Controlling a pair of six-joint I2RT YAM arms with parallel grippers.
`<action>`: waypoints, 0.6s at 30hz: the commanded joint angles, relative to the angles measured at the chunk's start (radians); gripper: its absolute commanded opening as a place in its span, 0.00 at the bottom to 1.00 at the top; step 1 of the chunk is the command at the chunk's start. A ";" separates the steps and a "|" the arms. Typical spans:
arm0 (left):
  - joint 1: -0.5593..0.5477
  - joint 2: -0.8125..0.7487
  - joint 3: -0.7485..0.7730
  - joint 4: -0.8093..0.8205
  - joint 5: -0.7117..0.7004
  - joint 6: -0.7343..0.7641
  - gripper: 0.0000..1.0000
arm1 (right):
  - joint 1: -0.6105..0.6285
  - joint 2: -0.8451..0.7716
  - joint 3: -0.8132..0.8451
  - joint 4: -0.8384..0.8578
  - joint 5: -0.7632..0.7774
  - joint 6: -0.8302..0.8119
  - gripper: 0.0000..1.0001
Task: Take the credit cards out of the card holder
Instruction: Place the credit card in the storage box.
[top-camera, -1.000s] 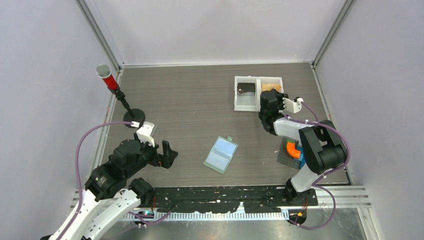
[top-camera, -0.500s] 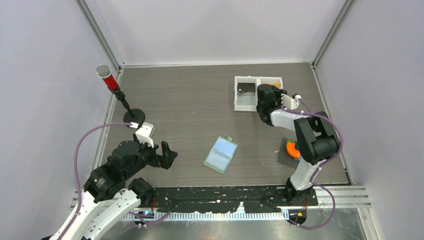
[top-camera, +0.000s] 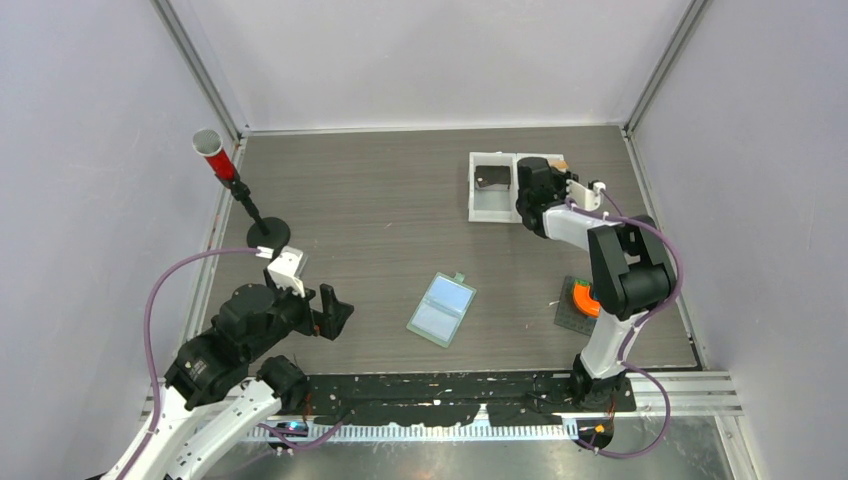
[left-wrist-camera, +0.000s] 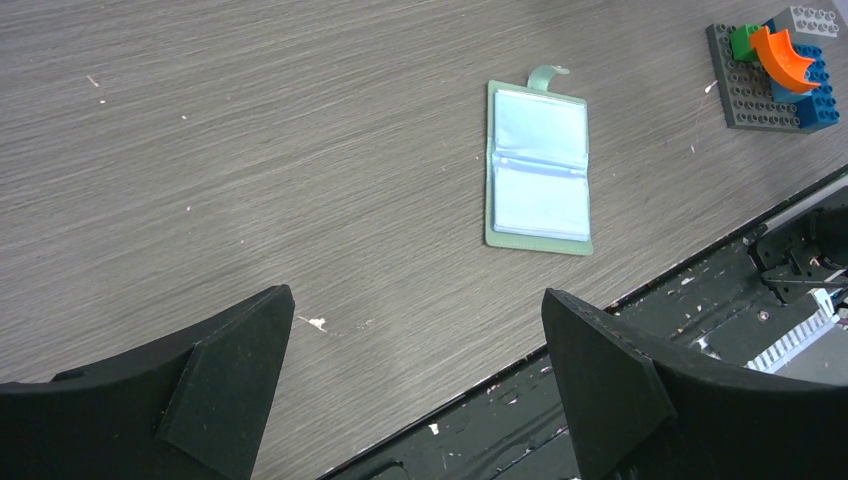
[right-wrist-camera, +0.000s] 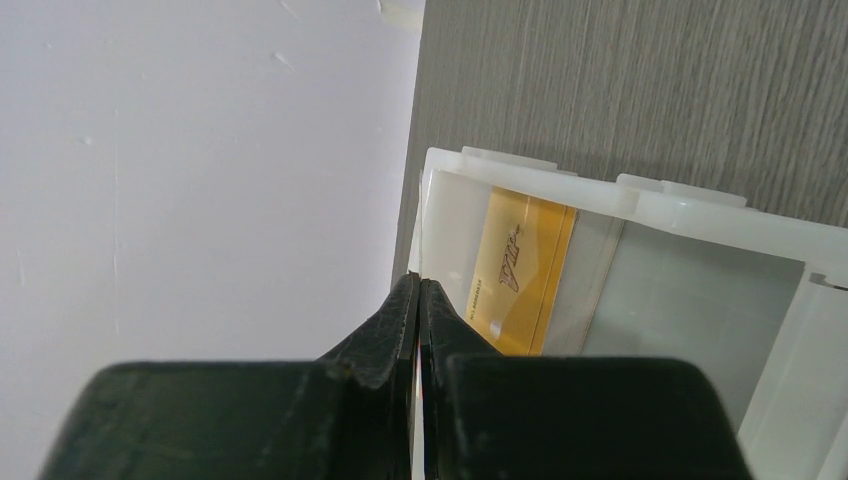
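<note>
The sage-green card holder (top-camera: 441, 309) lies open on the table, pale blue pockets up; it also shows in the left wrist view (left-wrist-camera: 538, 167). The orange-tan credit card (right-wrist-camera: 520, 270) lies in the right compartment of the white tray (top-camera: 495, 213). My right gripper (top-camera: 534, 186) hovers over that compartment, shut (right-wrist-camera: 417, 280) with a thin pale sliver edge-on between the fingers, which I take for the light blue card. My left gripper (top-camera: 335, 306) is open and empty (left-wrist-camera: 415, 298), left of the card holder.
A black flat wallet-like piece (top-camera: 492, 175) lies in the tray's left compartment. A red cup on a black stand (top-camera: 216, 156) is at the back left. A toy-brick plate (top-camera: 582, 303) sits by the right arm. Walls enclose the table.
My right gripper has moved slightly toward the back, still at the tray's right compartment. The left arm and the card holder have barely moved.
</note>
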 joint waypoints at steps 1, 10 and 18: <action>0.002 -0.014 0.004 0.012 0.001 0.016 0.99 | -0.003 0.022 0.057 -0.049 0.011 0.040 0.05; 0.003 -0.016 0.001 0.014 -0.002 0.013 0.99 | -0.006 0.059 0.108 -0.158 -0.040 0.141 0.05; 0.002 -0.027 0.003 0.010 -0.008 0.012 0.99 | -0.009 0.109 0.144 -0.192 -0.076 0.173 0.05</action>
